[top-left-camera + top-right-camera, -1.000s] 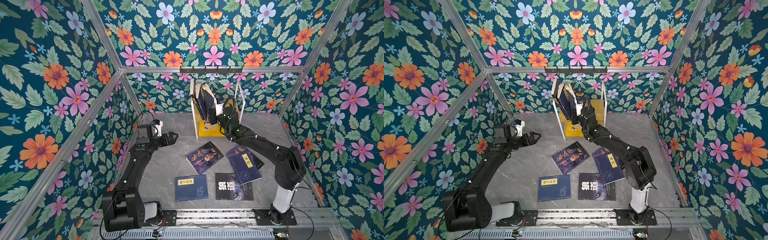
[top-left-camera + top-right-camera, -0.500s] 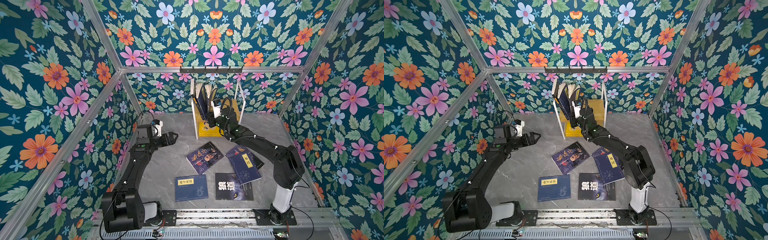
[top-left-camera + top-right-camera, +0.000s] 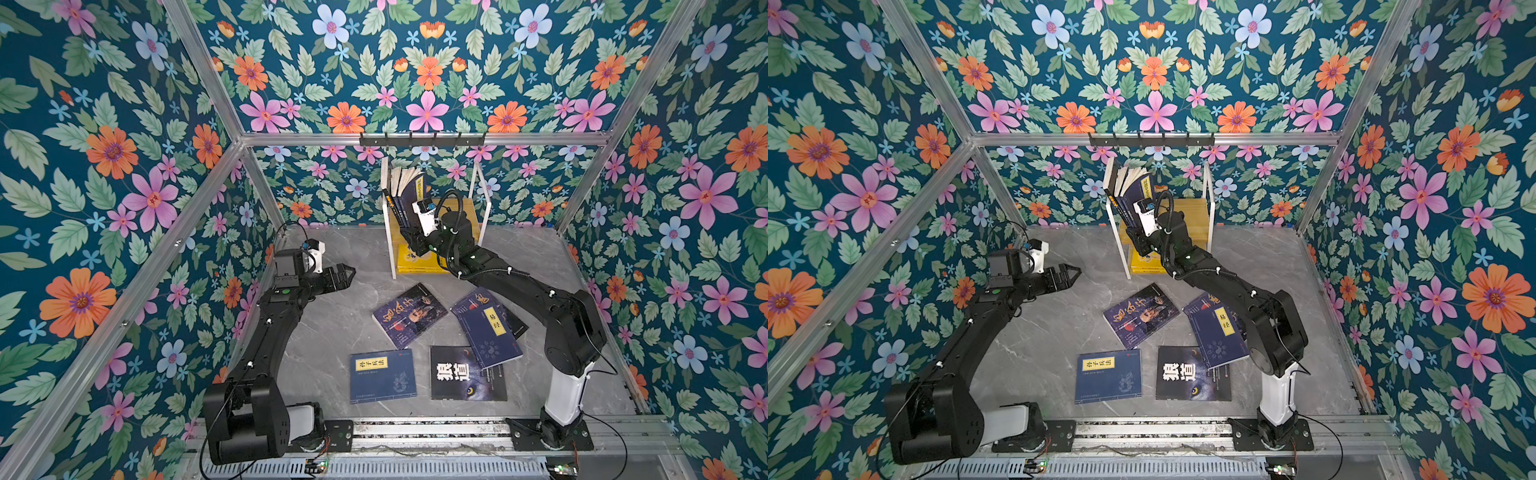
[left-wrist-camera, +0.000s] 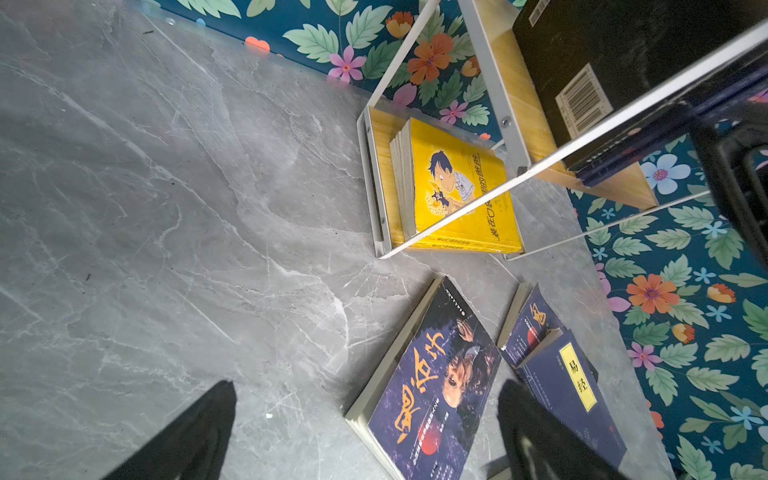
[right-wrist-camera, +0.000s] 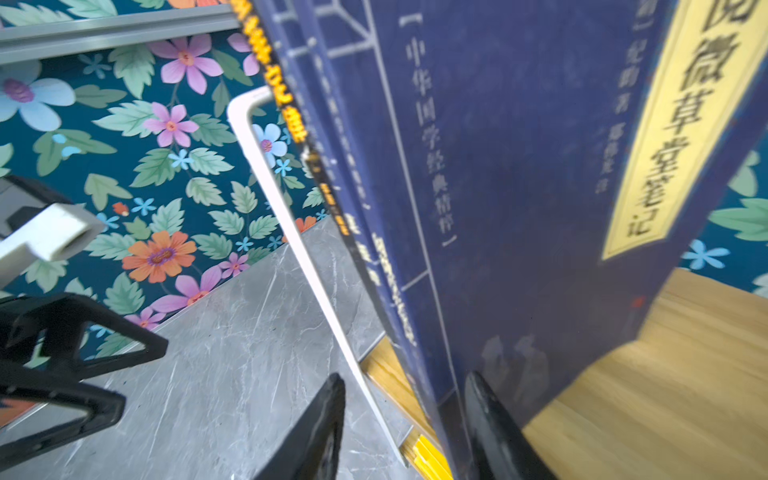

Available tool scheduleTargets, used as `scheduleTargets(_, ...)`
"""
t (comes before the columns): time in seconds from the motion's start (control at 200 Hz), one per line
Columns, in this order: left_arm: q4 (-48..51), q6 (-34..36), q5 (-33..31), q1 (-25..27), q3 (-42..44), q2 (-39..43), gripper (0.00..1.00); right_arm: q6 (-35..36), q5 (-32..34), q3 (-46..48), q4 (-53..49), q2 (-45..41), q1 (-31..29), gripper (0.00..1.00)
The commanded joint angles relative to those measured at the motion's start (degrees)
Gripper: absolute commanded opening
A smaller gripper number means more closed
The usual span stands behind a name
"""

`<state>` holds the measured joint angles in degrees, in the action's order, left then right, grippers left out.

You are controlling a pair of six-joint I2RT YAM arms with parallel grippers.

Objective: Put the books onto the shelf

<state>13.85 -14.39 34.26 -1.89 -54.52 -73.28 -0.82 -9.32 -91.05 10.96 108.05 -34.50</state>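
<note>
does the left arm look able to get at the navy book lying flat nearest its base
Probably yes: the left gripper hangs open over bare table, and the navy book lies uncovered, nothing between them.

Black book [image 3: 467, 374] reads 狼道; navy book [image 3: 492, 332] reads 孙子兵法.

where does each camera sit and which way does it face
Top views: high at the front, looking down toward the shelf at the back wall; left arm and right arm show whole.
Left wrist: on the left arm, facing the yellow book on the shelf's lower board; its open jaws' tips show.
Right wrist: on the right arm, close against the navy books on the upper board; its parted jaws and the left jaws show.
Shared: both wrist views catch the shelf's white frame.
</note>
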Motion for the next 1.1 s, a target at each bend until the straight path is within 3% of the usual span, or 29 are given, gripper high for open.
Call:
scheduleTargets(0.0,-0.27,0.91,-0.37,-0.20,-0.44,-0.20,1.00,2.32,-2.25,-0.56,-1.30,-0.31,-0.04,0.50)
scheduleTargets(0.2,-0.54,0.87,-0.33,-0.33,-0.04,-0.24,1.00,6.94,-5.74,0.82,-3.92,-2.29,0.85,0.63)
scheduleTargets(0.54,0.06,0.95,-0.51,-0.57,-0.39,0.24,1.00,5.42,-17.55,3.59,0.73,-2.66,6.60,0.93)
scheduleTargets(0.74,-0.49,0.16,-0.15,-0.54,-0.33,-0.03,1.00,7.00,-27.86,-1.01,-0.52,1.61,8.55,0.96)
scheduleTargets(1.095,-0.40,0.86,-0.57,-0.93,0.21,0.29,1.00,9.76,-34.41,-6.80,-3.96,8.75,10.90,0.93)
